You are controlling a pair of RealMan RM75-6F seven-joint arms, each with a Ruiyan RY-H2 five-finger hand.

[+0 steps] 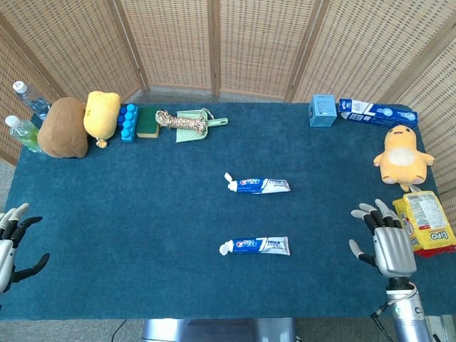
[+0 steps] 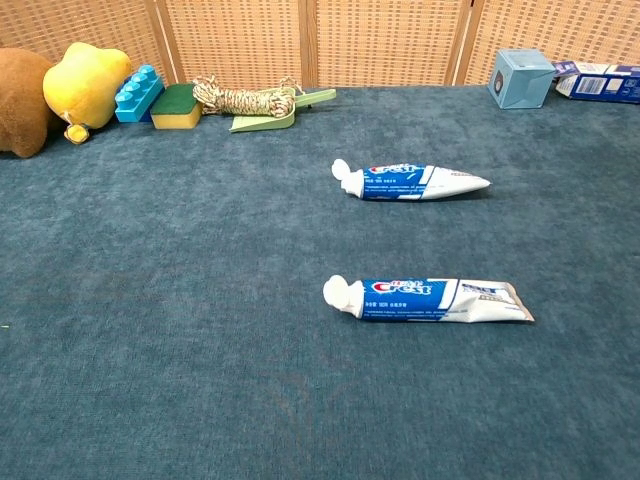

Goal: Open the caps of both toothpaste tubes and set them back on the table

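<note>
The table [image 1: 128, 214] wears matt, napped blue cloth. Both toothpaste tubes [image 1: 261, 185] [image 1: 256, 246] look like glossy printed plastic with smooth white caps. At three o'clock, the right hand [image 1: 386, 242] shows brushed silvery metal; the snack packet [image 1: 426, 222] beside it seems shiny foil. At twelve o'clock stands a woven cane screen [image 1: 214, 43] in wood frames.

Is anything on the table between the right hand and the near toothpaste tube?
No. Bare cloth lies between the right hand and the near tube. The yellow snack bag sits on the hand's far side, away from the tube.
</note>
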